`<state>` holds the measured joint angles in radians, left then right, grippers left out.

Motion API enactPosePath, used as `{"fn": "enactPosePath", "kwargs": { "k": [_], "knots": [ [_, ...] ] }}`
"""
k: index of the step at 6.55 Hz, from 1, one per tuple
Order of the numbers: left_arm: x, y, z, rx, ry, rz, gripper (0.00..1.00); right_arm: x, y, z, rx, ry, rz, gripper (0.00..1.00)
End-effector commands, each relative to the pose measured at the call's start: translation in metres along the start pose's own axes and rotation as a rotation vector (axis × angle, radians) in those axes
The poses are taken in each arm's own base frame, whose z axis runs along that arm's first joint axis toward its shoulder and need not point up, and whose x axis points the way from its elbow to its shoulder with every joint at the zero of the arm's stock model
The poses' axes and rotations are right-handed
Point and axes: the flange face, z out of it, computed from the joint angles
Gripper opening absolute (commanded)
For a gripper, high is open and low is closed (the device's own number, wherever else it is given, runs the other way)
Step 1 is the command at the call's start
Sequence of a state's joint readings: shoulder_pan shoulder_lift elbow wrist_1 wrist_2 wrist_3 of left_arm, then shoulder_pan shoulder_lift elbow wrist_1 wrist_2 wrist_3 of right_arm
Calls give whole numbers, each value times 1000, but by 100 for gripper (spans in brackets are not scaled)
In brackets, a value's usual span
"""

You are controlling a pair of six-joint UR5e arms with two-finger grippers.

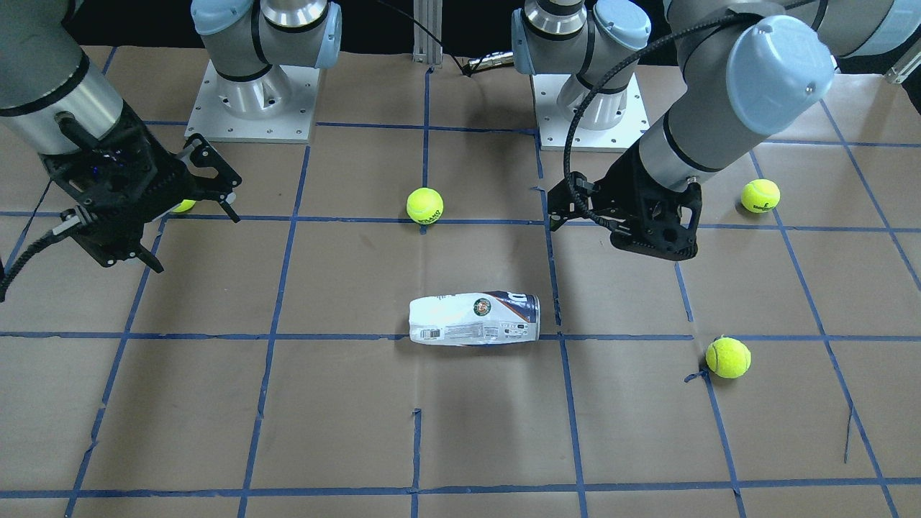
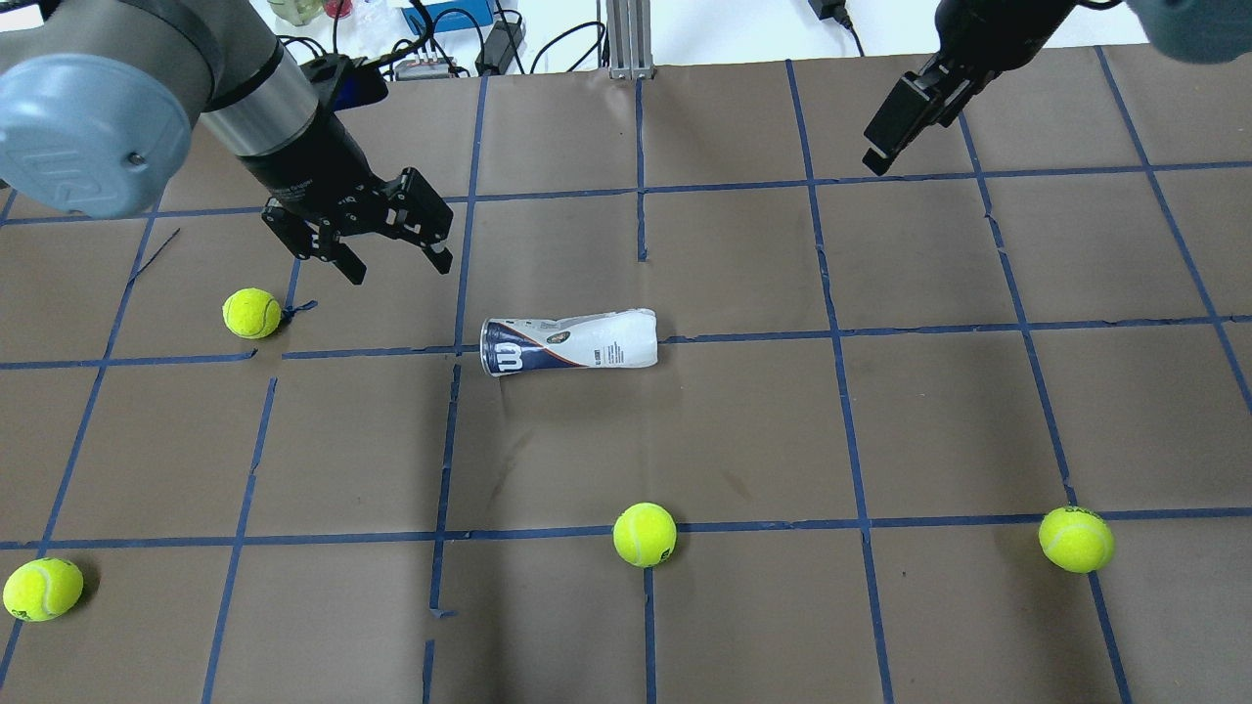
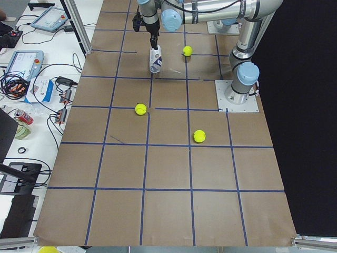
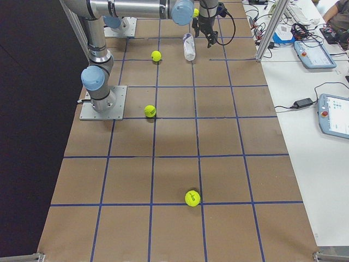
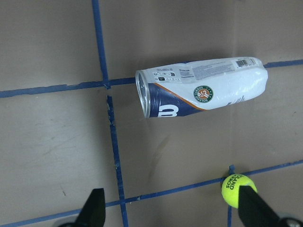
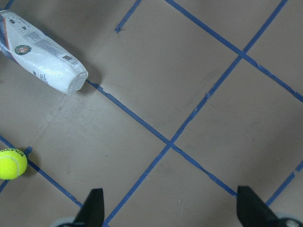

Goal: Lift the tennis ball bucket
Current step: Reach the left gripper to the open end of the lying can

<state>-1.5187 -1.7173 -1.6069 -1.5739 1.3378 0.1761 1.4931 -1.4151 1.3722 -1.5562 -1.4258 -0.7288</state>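
Note:
The tennis ball bucket [image 2: 570, 342] lies on its side mid-table, dented, its open end toward my left side. It also shows in the front view [image 1: 475, 319], the left wrist view [image 5: 199, 87] and the right wrist view [image 6: 42, 52]. My left gripper [image 2: 401, 266] is open and empty. It hovers above the table just beyond the bucket's open end and does not touch it; the front view [image 1: 568, 207] shows it too. My right gripper [image 2: 878, 149] is open and empty, raised far off to the right; it also shows in the front view [image 1: 194, 239].
Several yellow-green tennis balls lie loose on the brown paper with its blue tape grid: one [image 2: 251, 313] near my left gripper, one [image 2: 645, 534] in front of the bucket, one [image 2: 1076, 539] at the right, one [image 2: 43, 589] at the near left. Cables and devices sit past the far edge.

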Motion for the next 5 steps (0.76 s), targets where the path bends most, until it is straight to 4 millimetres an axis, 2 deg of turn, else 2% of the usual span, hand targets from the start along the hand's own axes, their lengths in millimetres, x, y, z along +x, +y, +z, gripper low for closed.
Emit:
{"fn": "enactPosePath", "kwargs": {
  "k": [1, 2, 3, 4, 5],
  "knots": [
    [-16, -39, 59, -30, 78, 64, 100, 4, 7, -39, -22, 47, 91, 100],
    [-25, -60, 88, -30, 130, 182, 99, -23, 37, -73, -35, 40, 124, 100],
    [-47, -67, 93, -22, 161, 211, 99, -51, 62, -89, -50, 32, 236, 100],
    [-72, -65, 106, -12, 247, 246, 98, -59, 69, -78, -70, 18, 450, 100],
    [-86, -59, 129, 1, 374, 189, 98, -59, 69, -70, -71, 5, 486, 100]
  ]
}}
